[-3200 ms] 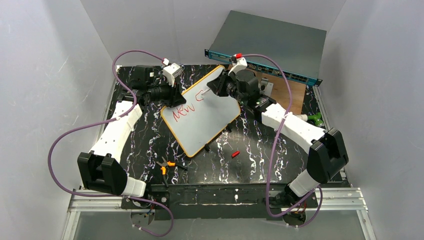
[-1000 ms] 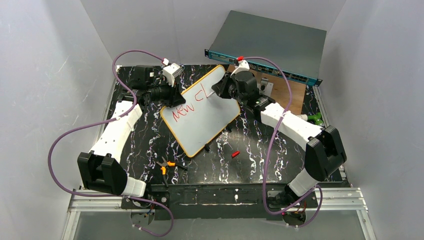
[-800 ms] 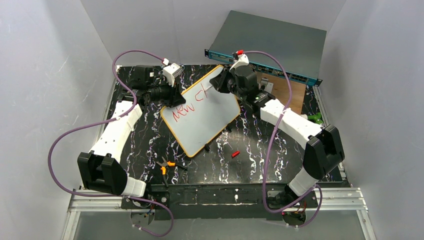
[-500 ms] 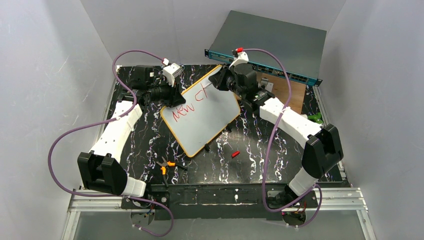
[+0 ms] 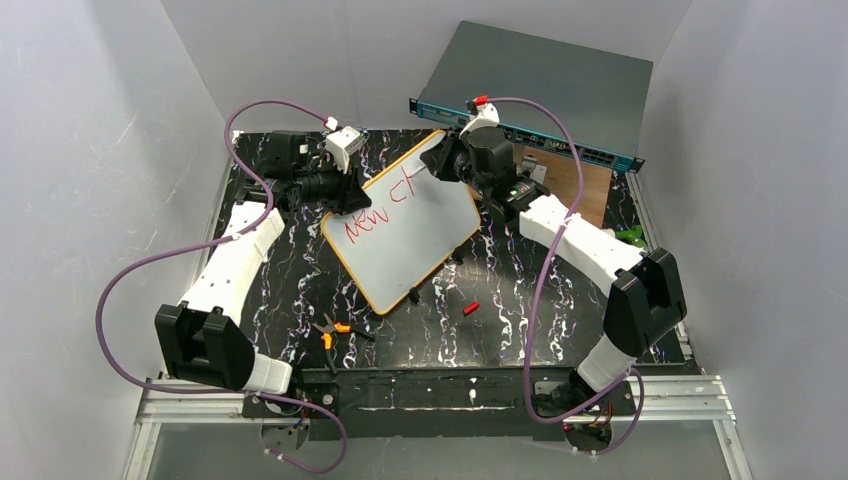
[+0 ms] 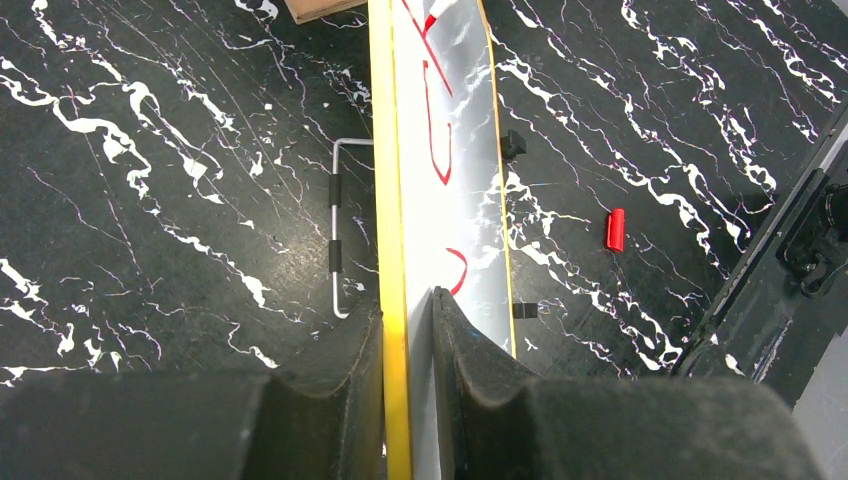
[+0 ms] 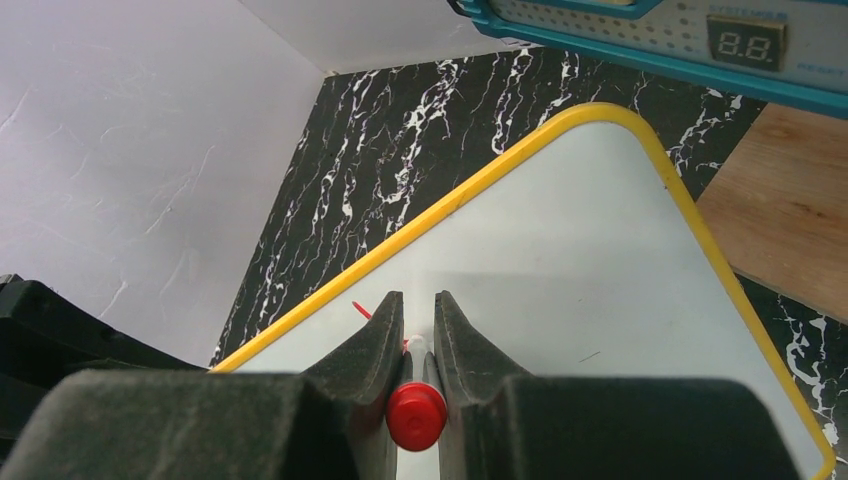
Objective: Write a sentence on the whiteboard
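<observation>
From above, the left pincer is closed on the long orange-rimmed edge of the whiteboard, which stands tilted on the black marbled desk and stretches away from that pincer toward the right arm. The sentence, a few red letters so far, starts just beside the left pincer and runs toward the right pincer, which is poised over the board's far corner. Behind the right pincer sits a teal-fronted rack unit, with a wooden board just beside that arm. Well nearer the bases than either pincer lie orange-handled pliers and a small red cap. In the left wrist view the board is seen edge-on, its yellow-orange rim clamped between the two dark fingers; red strokes show on the white face beyond the fingertips, the cap lies off to the right, and a bent wire stand lies on the desk to the left. In the right wrist view the pincer is nearly closed around a red-ended marker, whose tip meets the white surface just past the fingertips, close to a short red stroke and the rim.
</observation>
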Robot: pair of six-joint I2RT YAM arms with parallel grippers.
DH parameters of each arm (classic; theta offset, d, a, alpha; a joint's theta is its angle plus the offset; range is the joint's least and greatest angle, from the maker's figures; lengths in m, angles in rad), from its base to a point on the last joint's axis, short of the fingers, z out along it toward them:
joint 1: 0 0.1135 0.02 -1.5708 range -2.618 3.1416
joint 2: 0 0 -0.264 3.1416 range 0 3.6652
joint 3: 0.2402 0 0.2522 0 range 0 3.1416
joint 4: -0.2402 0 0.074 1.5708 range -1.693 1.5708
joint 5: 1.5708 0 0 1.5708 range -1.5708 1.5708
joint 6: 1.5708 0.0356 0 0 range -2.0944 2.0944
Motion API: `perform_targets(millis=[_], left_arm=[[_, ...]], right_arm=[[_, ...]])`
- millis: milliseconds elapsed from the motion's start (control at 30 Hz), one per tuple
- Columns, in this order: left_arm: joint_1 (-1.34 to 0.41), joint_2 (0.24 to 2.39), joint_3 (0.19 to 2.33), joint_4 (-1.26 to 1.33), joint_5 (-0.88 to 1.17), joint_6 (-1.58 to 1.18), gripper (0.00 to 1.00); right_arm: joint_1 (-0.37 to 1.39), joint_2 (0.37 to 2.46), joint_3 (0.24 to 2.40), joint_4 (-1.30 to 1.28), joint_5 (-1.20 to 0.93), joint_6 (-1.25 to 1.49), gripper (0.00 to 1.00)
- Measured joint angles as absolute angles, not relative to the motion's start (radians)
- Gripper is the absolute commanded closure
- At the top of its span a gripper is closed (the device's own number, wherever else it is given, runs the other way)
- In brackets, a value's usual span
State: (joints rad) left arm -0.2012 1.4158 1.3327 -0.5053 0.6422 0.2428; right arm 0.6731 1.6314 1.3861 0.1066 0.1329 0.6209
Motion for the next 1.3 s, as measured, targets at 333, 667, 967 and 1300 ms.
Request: perform_targets(millis=[333, 667, 967, 1300], left_arm=[[-0.201, 1.416, 1.333, -0.506, 0.642, 0.242, 1.0], [-0.201, 1.414, 1.333, -0.509, 0.636, 0.242, 1.0], [-0.208, 1.414, 1.337, -0.509, 0.645, 0.245, 1.0], [-0.209, 1.414, 1.338, -0.51, 0.647, 0.25, 1.0]], right_arm=[[0.671, 1.631, 1.384, 0.106, 0.136, 0.62, 0.99], [0.665, 1.602, 1.288, 0.105, 0.151, 0.612, 0.99], [0.665, 1.561, 1.288, 0.078, 0.122, 0.606, 0.99], [0.661, 1.51, 1.288, 0.076, 0.125, 0.605, 0.99]])
